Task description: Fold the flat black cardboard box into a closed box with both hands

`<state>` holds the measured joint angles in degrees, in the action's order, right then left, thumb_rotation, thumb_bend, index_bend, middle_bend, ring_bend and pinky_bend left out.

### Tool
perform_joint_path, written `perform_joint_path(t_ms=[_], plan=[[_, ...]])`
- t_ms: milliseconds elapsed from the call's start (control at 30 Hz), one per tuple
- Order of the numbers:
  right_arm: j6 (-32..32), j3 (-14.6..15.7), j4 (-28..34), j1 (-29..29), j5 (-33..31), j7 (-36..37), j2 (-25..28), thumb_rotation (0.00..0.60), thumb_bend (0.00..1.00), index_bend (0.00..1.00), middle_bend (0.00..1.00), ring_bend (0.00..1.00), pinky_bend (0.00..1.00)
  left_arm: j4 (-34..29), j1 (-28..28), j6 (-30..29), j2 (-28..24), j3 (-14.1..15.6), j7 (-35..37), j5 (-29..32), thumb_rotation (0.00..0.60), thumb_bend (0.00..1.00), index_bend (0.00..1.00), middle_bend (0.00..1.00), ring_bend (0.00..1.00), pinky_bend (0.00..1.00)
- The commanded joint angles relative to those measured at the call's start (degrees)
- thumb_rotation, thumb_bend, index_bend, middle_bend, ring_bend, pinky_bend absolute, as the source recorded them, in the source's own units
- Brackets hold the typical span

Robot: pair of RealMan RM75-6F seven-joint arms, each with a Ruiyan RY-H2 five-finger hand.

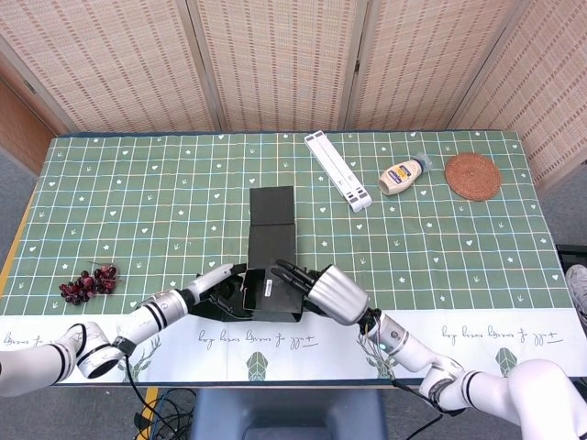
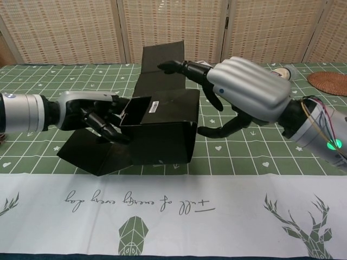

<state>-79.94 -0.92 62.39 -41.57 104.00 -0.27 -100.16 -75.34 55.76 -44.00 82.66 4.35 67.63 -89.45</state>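
Near the table's front edge, the half-formed black cardboard box (image 2: 162, 130) is being lowered, left hand (image 2: 95, 116) gripping its side flap, right hand (image 2: 244, 95) spread over the top; tucking flaps likely follows.

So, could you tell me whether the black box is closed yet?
Not yet: the black box is only partly folded, one flap standing up behind and another hanging out at the left.
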Motion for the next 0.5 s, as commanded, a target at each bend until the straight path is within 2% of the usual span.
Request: perform_joint_path(t_ms=[33, 333, 500], plan=[[0.44, 0.70, -0.90, -0.23, 0.62, 0.34, -0.49, 0.600, 0.28, 0.00, 0.13, 0.71, 1.00, 0.06, -0.41, 1.21, 1.56, -0.65, -4.18, 1.32, 0.600, 0.09, 0.22, 0.21, 0.53, 0.79], [1.13, 4.10, -4.79, -0.22, 3.34, 0.51, -2.11, 0.600, 0.29, 0.00, 0.14, 0.72, 1.00, 1.72, -1.88, 1.26, 4.94, -1.23, -16.78, 2.73, 0.600, 0.09, 0.22, 0.21, 0.53, 0.79], [0.86, 5.00, -5.85, 0.56, 3.28, 1.70, -2.13, 0.600, 0.29, 0.00, 0.14, 0.72, 1.00, 0.94, -2.42, 1.92, 5.69, -2.04, -20.27, 4.15, 0.600, 0.09, 0.22, 0.21, 0.53, 0.79]])
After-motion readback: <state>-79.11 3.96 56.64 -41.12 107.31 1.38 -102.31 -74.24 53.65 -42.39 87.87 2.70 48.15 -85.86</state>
